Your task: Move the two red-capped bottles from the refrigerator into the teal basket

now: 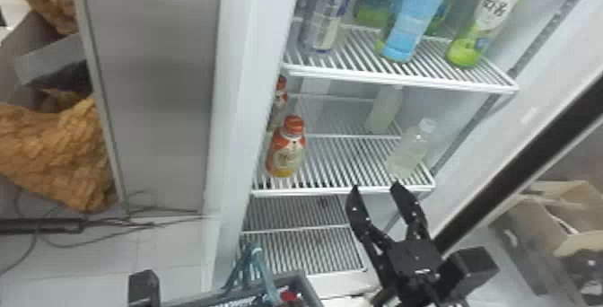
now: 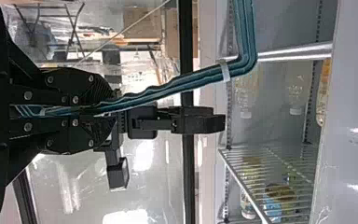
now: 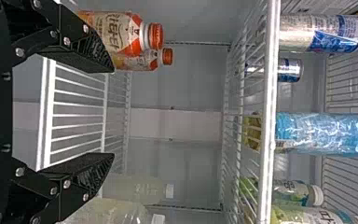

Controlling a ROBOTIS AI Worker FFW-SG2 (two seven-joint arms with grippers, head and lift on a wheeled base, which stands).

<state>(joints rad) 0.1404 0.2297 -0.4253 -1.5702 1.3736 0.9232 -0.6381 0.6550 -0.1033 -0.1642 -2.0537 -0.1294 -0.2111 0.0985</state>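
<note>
Two red-capped bottles stand one behind the other at the left of the middle shelf: the front bottle (image 1: 286,152) and the rear bottle (image 1: 279,99). In the right wrist view the front bottle (image 3: 123,33) and rear bottle (image 3: 142,60) are beyond one finger. My right gripper (image 1: 376,187) is open and empty before that shelf, right of the bottles; its fingers flank free space in its wrist view, the gripper (image 3: 113,113). My left gripper (image 1: 143,287) is at the bottom left; its wrist view shows the gripper (image 2: 106,110) shut on the teal basket's handle (image 2: 168,87). The basket (image 1: 294,279) holds something red.
Clear bottles (image 1: 409,151) stand right on the same shelf. Taller bottles (image 1: 415,14) stand on the upper shelf (image 1: 404,81). The fridge's left wall (image 1: 255,81) and the dark-edged door (image 1: 516,162) flank the opening.
</note>
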